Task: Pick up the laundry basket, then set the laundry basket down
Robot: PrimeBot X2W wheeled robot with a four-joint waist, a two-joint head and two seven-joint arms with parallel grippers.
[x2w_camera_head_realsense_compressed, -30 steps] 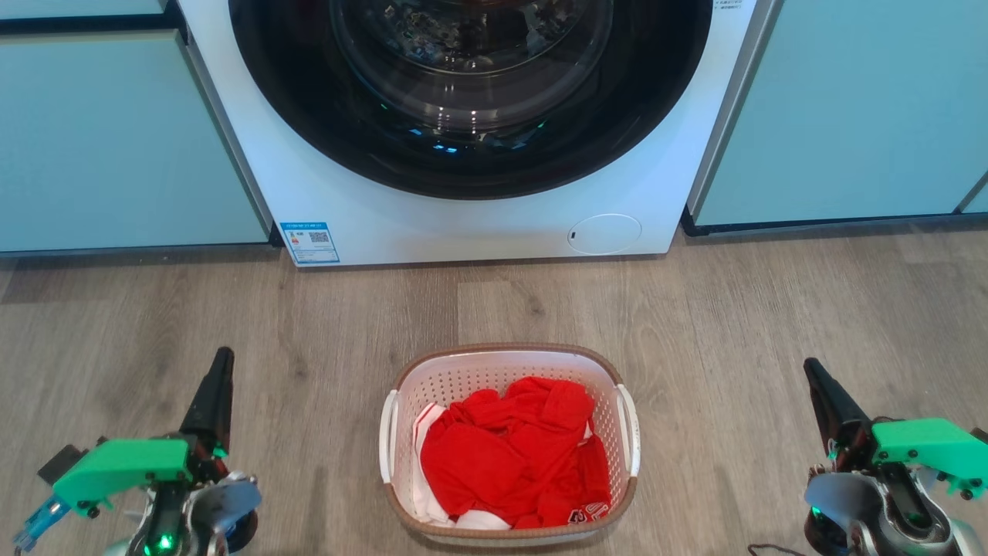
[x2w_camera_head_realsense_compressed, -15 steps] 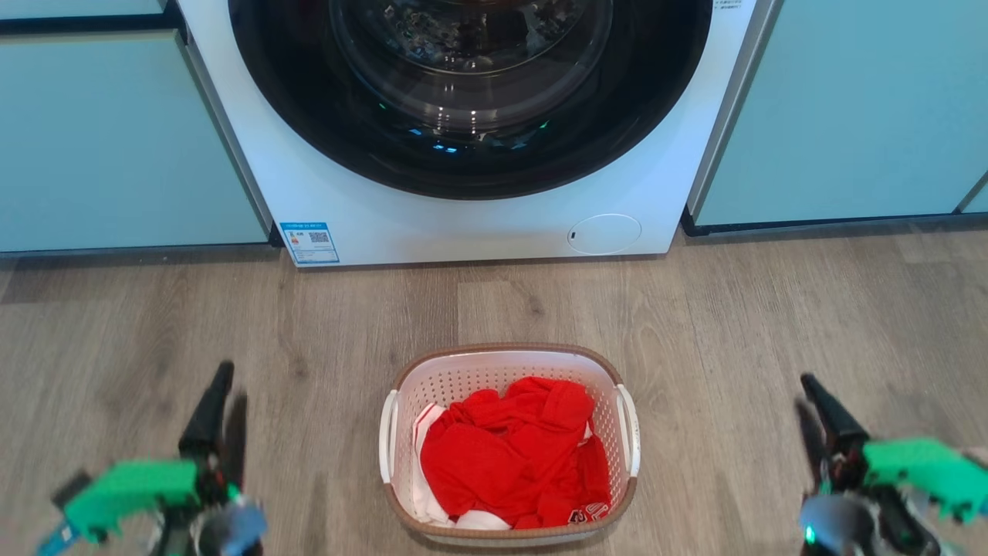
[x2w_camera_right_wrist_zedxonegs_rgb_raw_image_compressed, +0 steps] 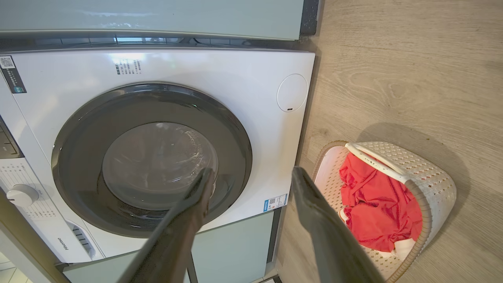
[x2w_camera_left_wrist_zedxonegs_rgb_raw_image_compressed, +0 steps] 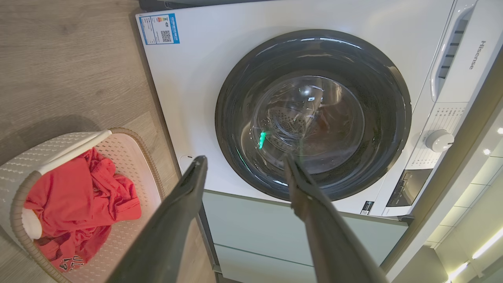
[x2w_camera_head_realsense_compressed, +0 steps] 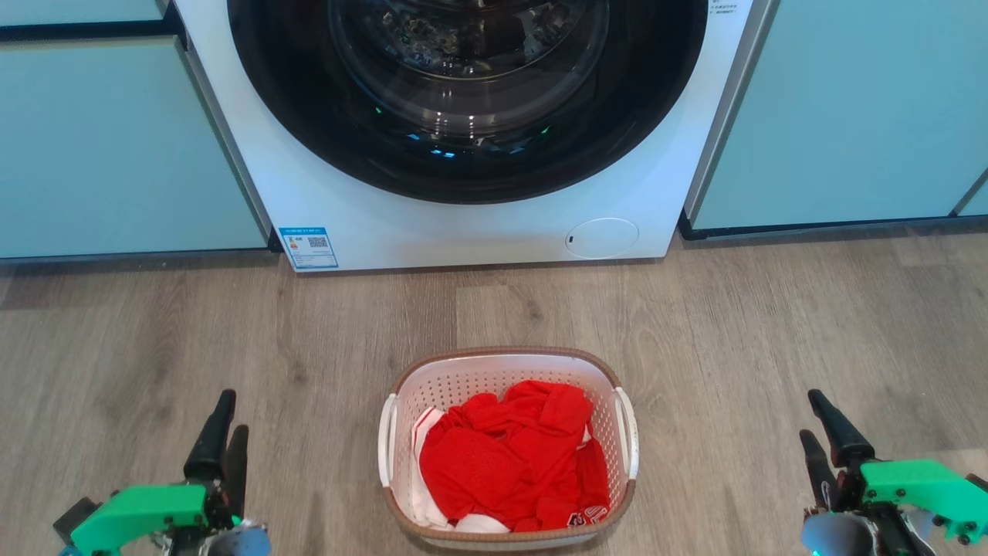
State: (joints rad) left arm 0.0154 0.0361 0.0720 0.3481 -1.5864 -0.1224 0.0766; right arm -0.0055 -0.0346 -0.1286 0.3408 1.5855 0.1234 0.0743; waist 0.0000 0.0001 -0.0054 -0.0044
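Note:
The laundry basket point(x2w_camera_head_realsense_compressed: 463, 380) stands on the wood floor in front of the washing machine. It is white and perforated, with a brown rim and two white side handles, and holds red clothes point(x2w_camera_head_realsense_compressed: 509, 455). My left gripper point(x2w_camera_head_realsense_compressed: 232, 415) hovers open well to its left, apart from it. My right gripper point(x2w_camera_head_realsense_compressed: 810, 417) hovers open well to its right, also apart. In the left wrist view the left gripper point(x2w_camera_left_wrist_zedxonegs_rgb_raw_image_compressed: 245, 158) points at the washer door, with the basket point(x2w_camera_left_wrist_zedxonegs_rgb_raw_image_compressed: 51, 145) at lower left. In the right wrist view the right gripper point(x2w_camera_right_wrist_zedxonegs_rgb_raw_image_compressed: 253, 170) is empty and the basket point(x2w_camera_right_wrist_zedxonegs_rgb_raw_image_compressed: 416, 165) sits at lower right.
A white washing machine point(x2w_camera_head_realsense_compressed: 478, 232) with a shut dark round door stands just beyond the basket. Pale green cabinet fronts point(x2w_camera_head_realsense_compressed: 116, 147) flank it on both sides. Bare wood floor point(x2w_camera_head_realsense_compressed: 154, 332) lies on both sides of the basket.
Both grippers have dropped lower in the head view, toward its bottom edge. The camera has tilted slightly. The basket stays where it was on the floor.

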